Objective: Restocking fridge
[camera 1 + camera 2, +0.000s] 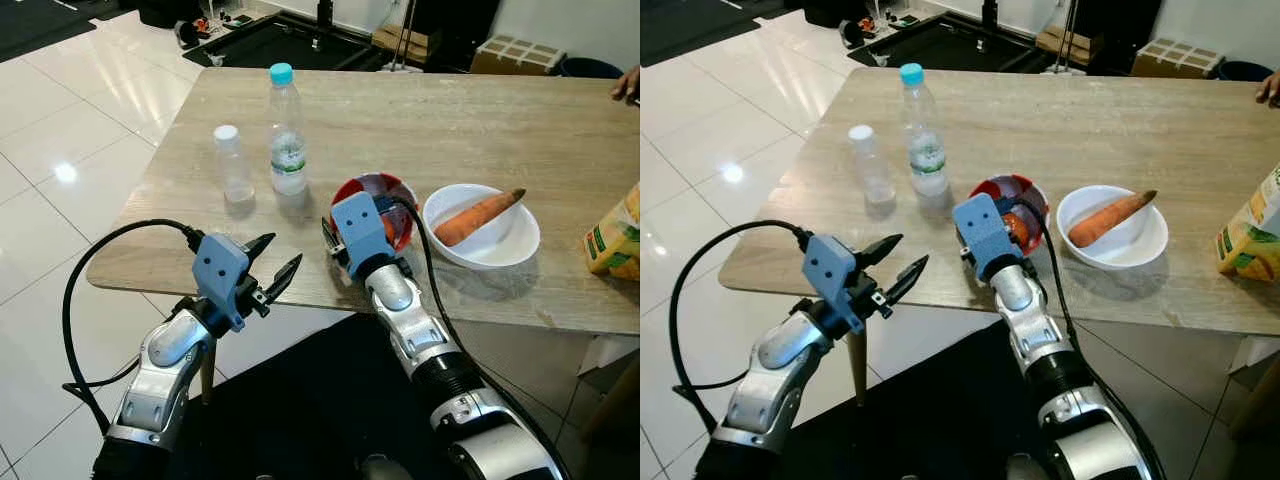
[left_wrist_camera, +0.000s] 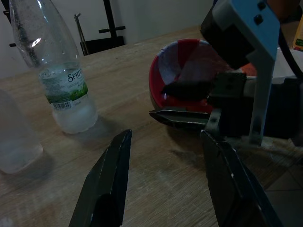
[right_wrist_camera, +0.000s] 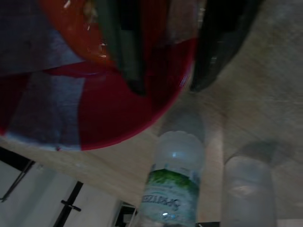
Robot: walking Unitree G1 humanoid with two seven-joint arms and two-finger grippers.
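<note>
Where white tiles [image 1: 60, 130] spread, table [image 1: 450, 110] stands.

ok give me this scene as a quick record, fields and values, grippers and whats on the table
surface: wooden table
left gripper: open, hovering at the table's near edge, holding nothing
right gripper: at the red bowl, one finger inside the rim, one outside; not clearly clamped
red bowl contents: something orange-red, unclear
bottles: Spritzer bottle with teal cap, upright; smaller clear bottle with white cap, to its left
white bowl: holds a carrot, right of the red bowl
carton: yellow-green, at the table's right edge
</note>
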